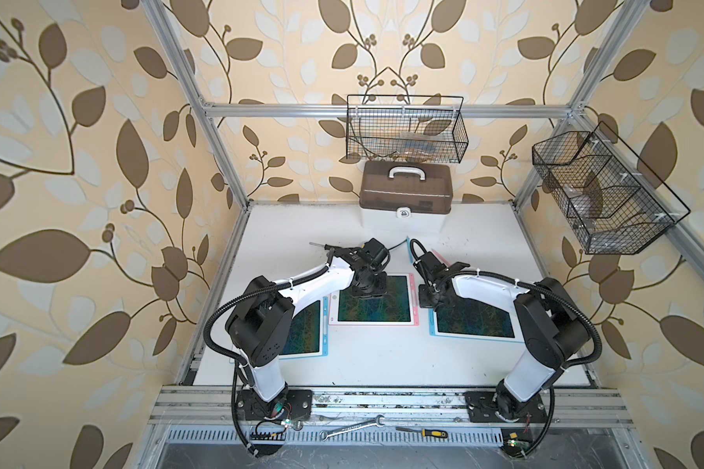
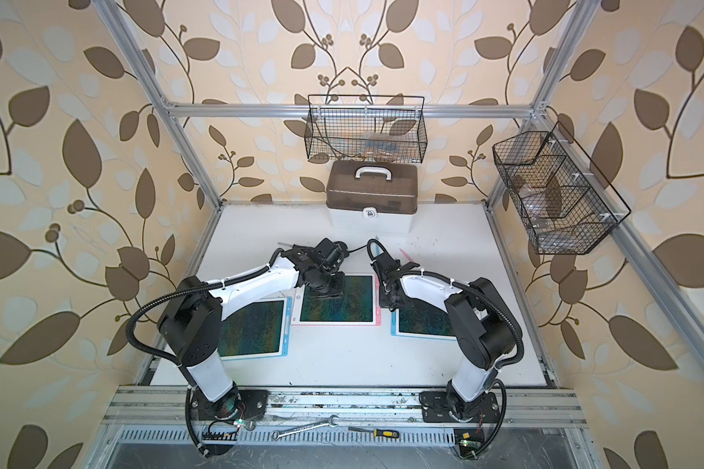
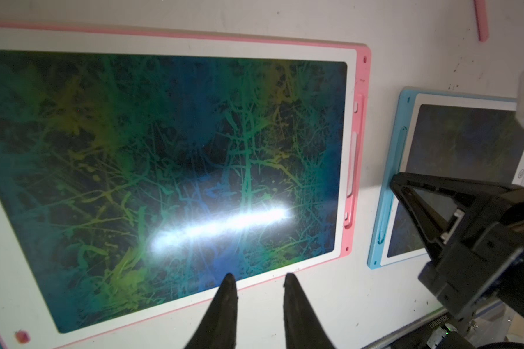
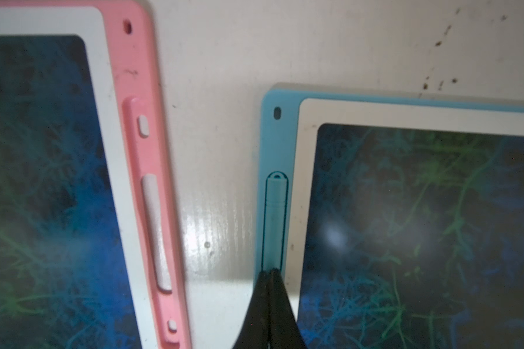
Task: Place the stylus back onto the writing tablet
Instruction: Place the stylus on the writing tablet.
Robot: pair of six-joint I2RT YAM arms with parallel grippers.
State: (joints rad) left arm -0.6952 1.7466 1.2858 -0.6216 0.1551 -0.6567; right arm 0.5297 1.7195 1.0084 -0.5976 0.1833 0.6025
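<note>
Three writing tablets lie flat on the white table. The pink-framed tablet (image 1: 383, 308) (image 3: 164, 151) is in the middle, and its side slot (image 4: 155, 229) holds nothing. A pink stylus (image 3: 481, 21) (image 2: 405, 256) lies loose on the table behind the tablets. My left gripper (image 3: 259, 276) hovers over the pink tablet's edge, open by a narrow gap with nothing in it. A blue stylus (image 4: 275, 211) sits in the slot of the right blue-framed tablet (image 4: 406, 211) (image 1: 476, 320). My right gripper (image 4: 268, 270) is shut, its tips over that stylus.
Another blue-framed tablet (image 2: 253, 329) lies at the left, partly under my left arm. A brown-lidded toolbox (image 1: 406, 191) stands at the back. Wire baskets (image 1: 405, 130) (image 1: 602, 191) hang from the frame. A wrench (image 1: 352, 427) and a screwdriver (image 1: 423, 432) lie on the front rail.
</note>
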